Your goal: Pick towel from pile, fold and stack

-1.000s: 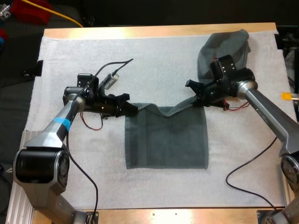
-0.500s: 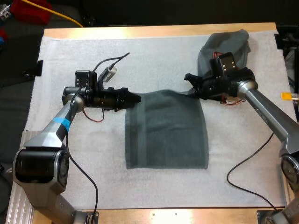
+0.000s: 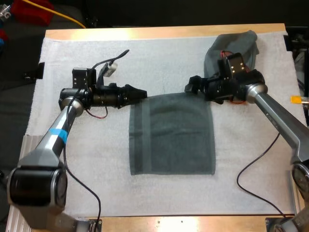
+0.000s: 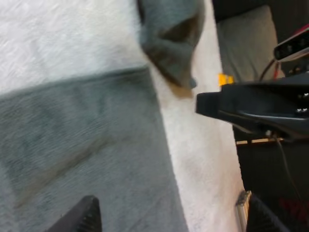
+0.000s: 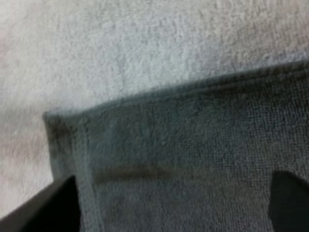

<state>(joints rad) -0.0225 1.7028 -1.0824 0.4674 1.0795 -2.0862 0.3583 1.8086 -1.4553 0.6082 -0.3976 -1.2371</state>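
Observation:
A dark grey-green towel [image 3: 171, 133] lies spread flat on the white mat [image 3: 159, 53]. My left gripper [image 3: 141, 92] hovers just off its far left corner. In the left wrist view its fingers [image 4: 82, 218] stand wide apart above the towel [image 4: 82, 154], gripping nothing. My right gripper [image 3: 190, 85] is at the towel's far right corner. Its fingers [image 5: 46, 205] are also spread, over the towel's corner [image 5: 193, 159]. A crumpled towel [image 3: 232, 46] sits behind the right gripper at the back right, also seen as a crumpled towel [image 4: 170, 38] from the left wrist.
The mat covers most of the wooden table [image 3: 164, 32]. The other arm's gripper [image 4: 256, 108] shows across the towel in the left wrist view. Bare mat [image 5: 145, 48] lies beyond the towel's corner.
Both grippers have opened and let go of the towel's far corners. The raised far edge has dropped flat, and both grippers have moved toward the far side.

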